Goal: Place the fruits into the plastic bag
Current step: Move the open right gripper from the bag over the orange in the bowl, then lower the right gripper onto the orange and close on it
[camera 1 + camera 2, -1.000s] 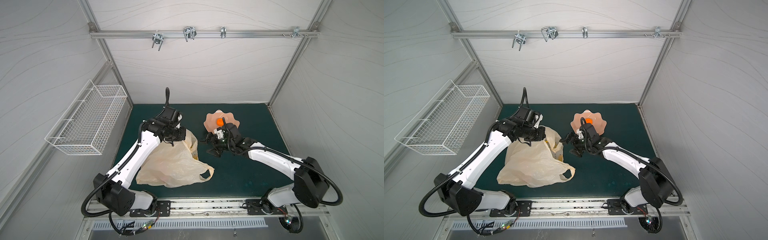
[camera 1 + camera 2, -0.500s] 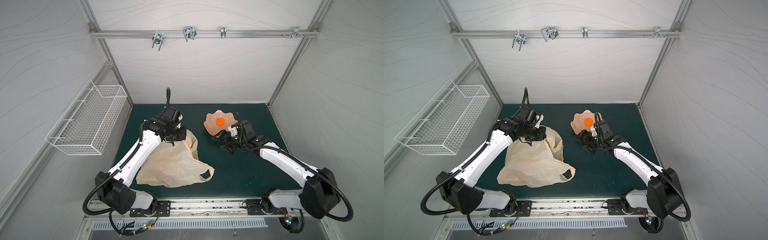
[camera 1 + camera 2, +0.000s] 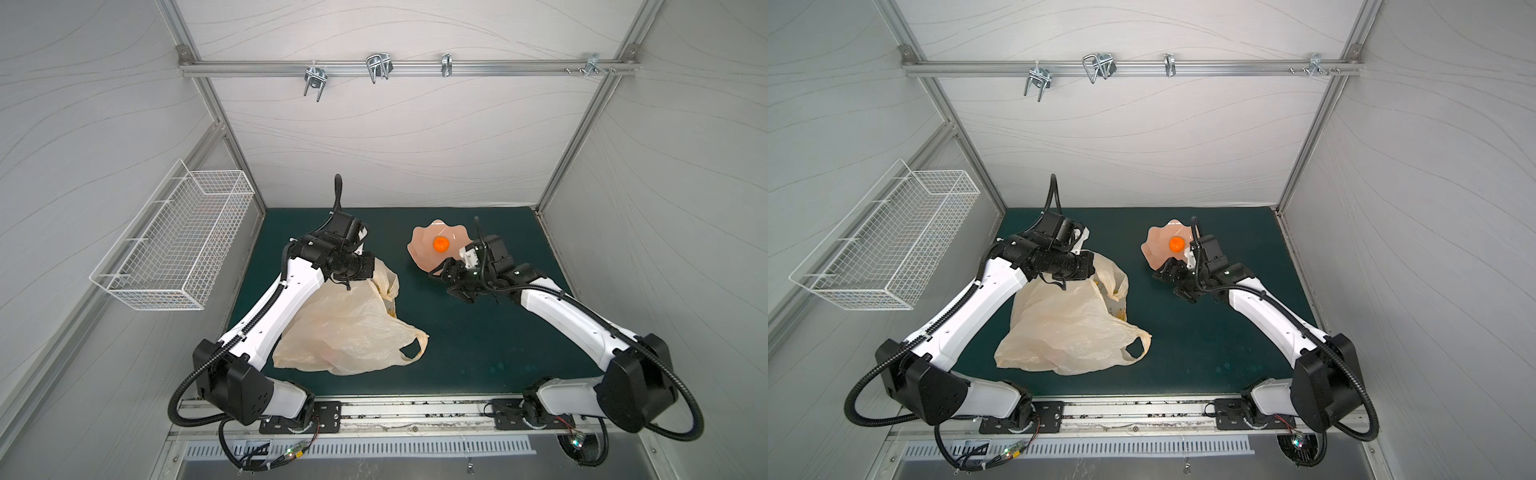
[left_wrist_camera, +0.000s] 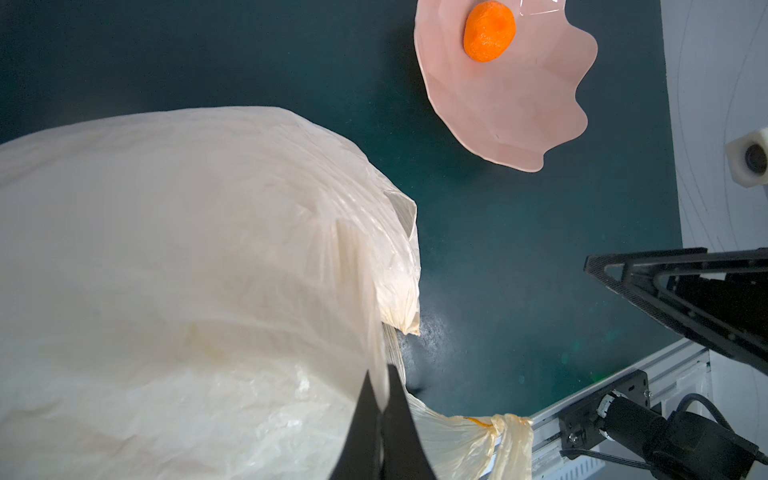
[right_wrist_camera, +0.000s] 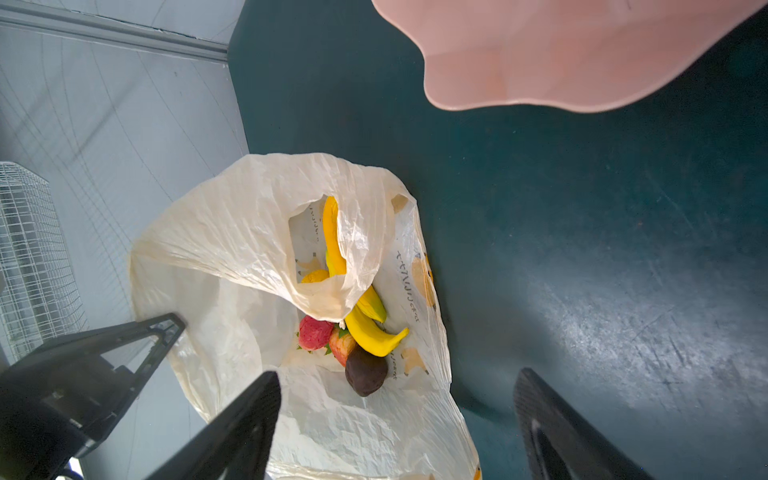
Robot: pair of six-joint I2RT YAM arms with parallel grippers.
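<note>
Your work surface is a dark green mat (image 3: pixel 478 340), boxed in on three sides by pale panel walls (image 3: pixel 395 141). An aluminium rail (image 3: pixel 498 66) crosses the back wall and carries a few metal hooks (image 3: pixel 377 68). A white wire basket (image 3: pixel 174 245) hangs on the wall at the left of both top views, off the mat. In the right wrist view the mat shows scuffs and a pale patch of glare.

The plastic bag (image 3: pixel 345 328) lies crumpled on the left half of the mat with its mouth toward the right. Your left gripper (image 4: pixel 381 399) is pinched tight on a fold of the bag's rim, which is raised off the mat. Through the opening you can see bananas (image 5: pixel 370 328), a strawberry, another reddish fruit and a dark brown ball (image 5: pixel 365 372) inside. One orange (image 3: pixel 441 244) sits in the pink bowl (image 3: pixel 424 257) at the back, right of centre and well apart from the bag. Your right gripper (image 3: pixel 454 282) hovers just beside the bowl's near edge, its jaws spread wide with nothing between them.
</note>
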